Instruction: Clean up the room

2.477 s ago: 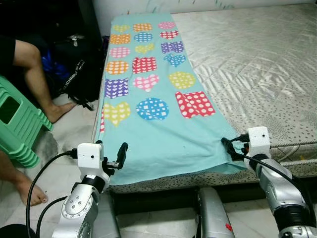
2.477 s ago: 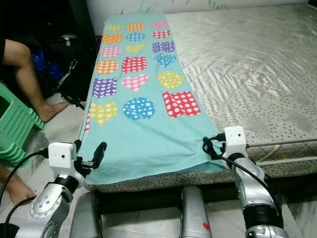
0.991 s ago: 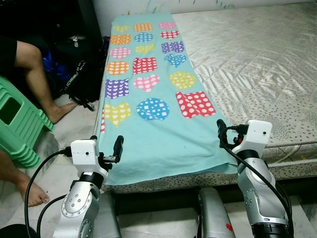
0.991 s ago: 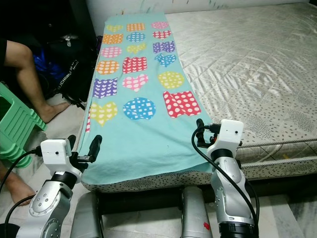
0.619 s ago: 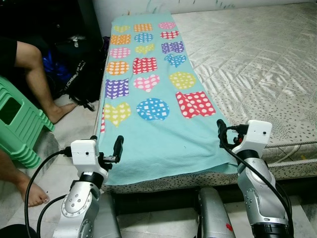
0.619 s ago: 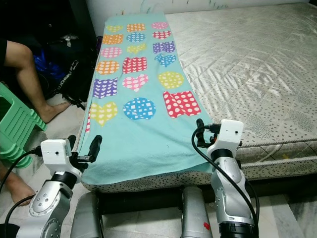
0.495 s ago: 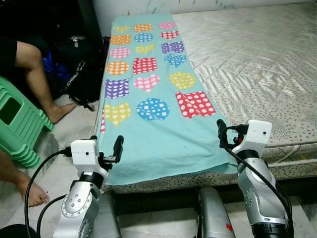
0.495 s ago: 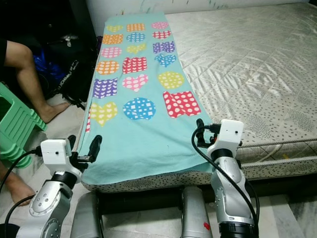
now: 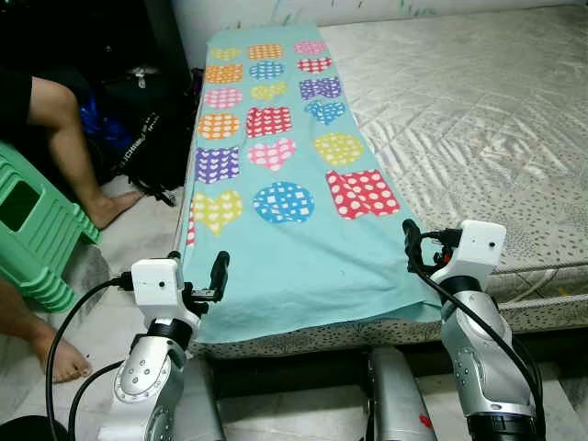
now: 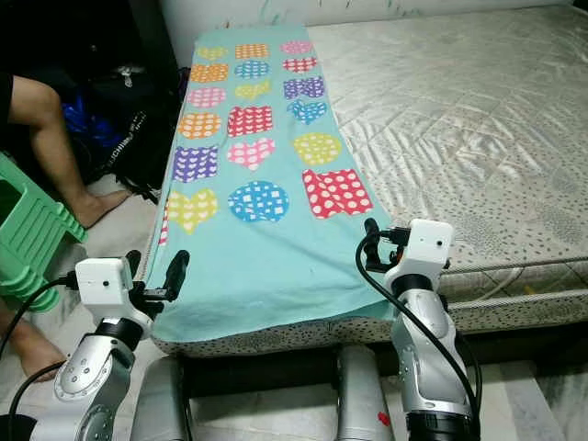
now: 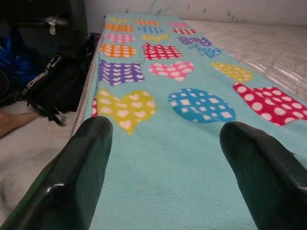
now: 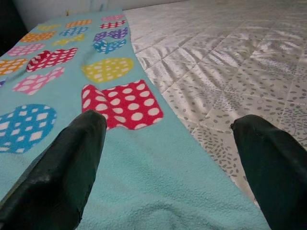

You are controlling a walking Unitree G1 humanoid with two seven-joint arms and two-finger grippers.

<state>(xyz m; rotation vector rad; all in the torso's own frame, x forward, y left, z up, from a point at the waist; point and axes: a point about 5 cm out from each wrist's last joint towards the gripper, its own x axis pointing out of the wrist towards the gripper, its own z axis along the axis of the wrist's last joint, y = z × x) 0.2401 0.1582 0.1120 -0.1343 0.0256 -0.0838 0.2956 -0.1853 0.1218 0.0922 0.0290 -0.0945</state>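
1. Grippers: my left gripper (image 9: 213,277) and right gripper (image 9: 418,250) gape wide, empty, at the blanket's (image 9: 276,184) near corners.
2. Blanket lies flat, folded long along the mattress (image 9: 478,119) edge.
3. That fits mid-fold or done; I can't say which.

Both arms are silver metal with rounded, jointed segments, and each wrist carries a white boxy camera module — the left gripper (image 9: 219,276) and right gripper (image 9: 410,246) end in long, glossy black fingers (image 11: 76,177). Black cables loop from the wrist boxes along the forearms. A small red mark sits on the silver leg housing (image 9: 395,395) below.
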